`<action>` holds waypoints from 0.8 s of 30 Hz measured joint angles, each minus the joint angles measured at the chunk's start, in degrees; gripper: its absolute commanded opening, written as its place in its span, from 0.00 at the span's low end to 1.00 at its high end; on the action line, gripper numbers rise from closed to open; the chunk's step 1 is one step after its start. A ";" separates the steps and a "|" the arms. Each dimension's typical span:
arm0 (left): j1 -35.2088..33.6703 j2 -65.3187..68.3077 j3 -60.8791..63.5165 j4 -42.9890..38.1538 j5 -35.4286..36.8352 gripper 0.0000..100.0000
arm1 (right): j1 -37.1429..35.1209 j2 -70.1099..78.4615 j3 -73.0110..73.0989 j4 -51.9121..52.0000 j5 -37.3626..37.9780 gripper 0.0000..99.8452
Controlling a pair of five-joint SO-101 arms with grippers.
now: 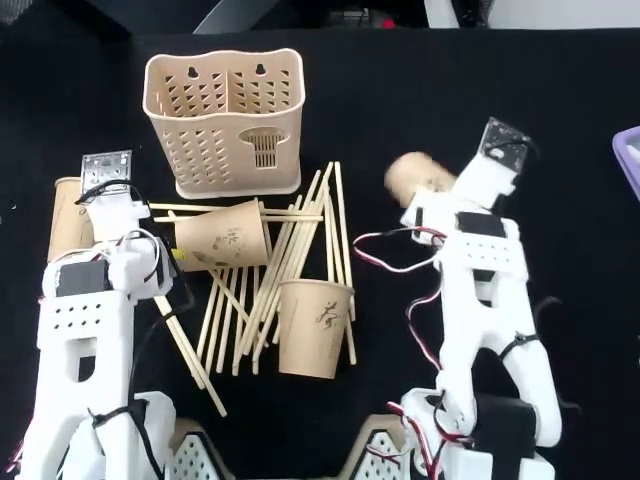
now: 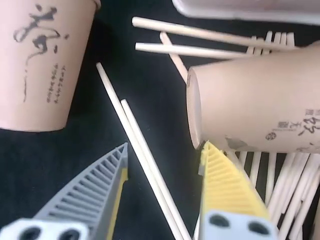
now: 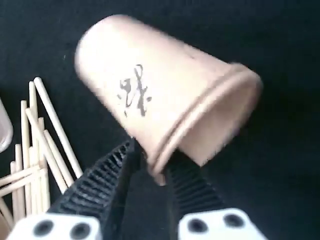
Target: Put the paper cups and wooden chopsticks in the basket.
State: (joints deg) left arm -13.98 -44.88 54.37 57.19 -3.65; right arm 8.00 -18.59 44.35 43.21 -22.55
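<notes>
R end effector (image 3: 150,159) grips paper cup (image 3: 160,85) rim (L end effector (image 2: 165,150) spread).

The left arm (image 1: 85,310) partly hides a paper cup (image 1: 66,220) beside it.

Robotics lab bench: black-covered table (image 1: 420,100), two white printed arms (image 1: 75,320) (servo wires (image 1: 357,250) exposed).

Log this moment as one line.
right gripper: shut on paper cup rim | left gripper: open above chopsticks, beside lying cup | basket: upright beyond the pile
</notes>
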 measured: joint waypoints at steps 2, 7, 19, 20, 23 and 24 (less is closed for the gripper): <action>0.00 0.00 1.67 -2.46 0.00 0.23 | 1.05 -0.62 0.00 0.09 1.32 0.01; 0.00 0.00 5.27 -7.47 -0.09 0.23 | 1.85 -9.76 0.00 3.69 9.32 0.01; 0.00 0.00 5.89 -7.74 -0.09 0.23 | -8.53 -23.65 -34.81 24.70 26.90 0.01; 0.00 0.00 5.89 -7.74 -0.09 0.23 | -11.08 -21.54 -39.65 26.46 27.52 0.01; 0.00 0.00 5.89 -6.86 -0.09 0.23 | -18.55 -12.84 -53.63 31.38 28.84 0.01; 0.00 0.00 5.89 -6.77 -0.09 0.23 | -20.57 -9.49 -58.20 32.79 29.27 0.01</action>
State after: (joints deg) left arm -13.98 -44.88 60.26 50.42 -3.74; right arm -12.57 -28.09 -13.85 76.00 6.73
